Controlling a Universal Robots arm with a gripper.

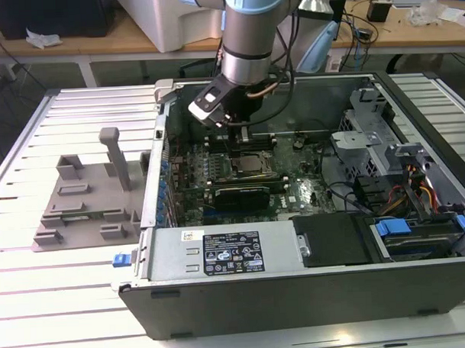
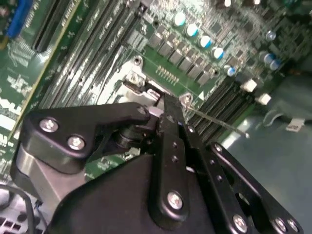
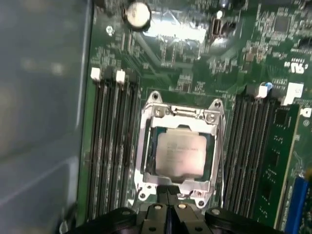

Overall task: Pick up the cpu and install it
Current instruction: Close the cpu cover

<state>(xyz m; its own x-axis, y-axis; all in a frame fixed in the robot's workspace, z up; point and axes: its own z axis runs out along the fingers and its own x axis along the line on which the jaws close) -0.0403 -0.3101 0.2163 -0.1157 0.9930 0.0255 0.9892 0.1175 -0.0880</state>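
The cpu (image 3: 180,155) is a silver-grey square chip lying flat in the metal-framed socket (image 3: 146,146) on the green motherboard (image 1: 302,188), inside the open computer case (image 1: 298,294). In the exterior view the cpu (image 1: 251,164) lies just below my gripper (image 1: 242,133). The gripper (image 3: 168,207) hangs over the socket's edge with its two black fingers pressed together and nothing between them. In the second wrist view the gripper (image 2: 163,109) tips sit just over a corner of the socket frame (image 2: 139,83).
Memory slots (image 3: 109,146) flank the socket on both sides. A long green memory module stands just in front of it. A grey plastic tray with upright posts (image 1: 88,202) stands left of the case. A drive cage and cables (image 1: 385,161) crowd the case's right end.
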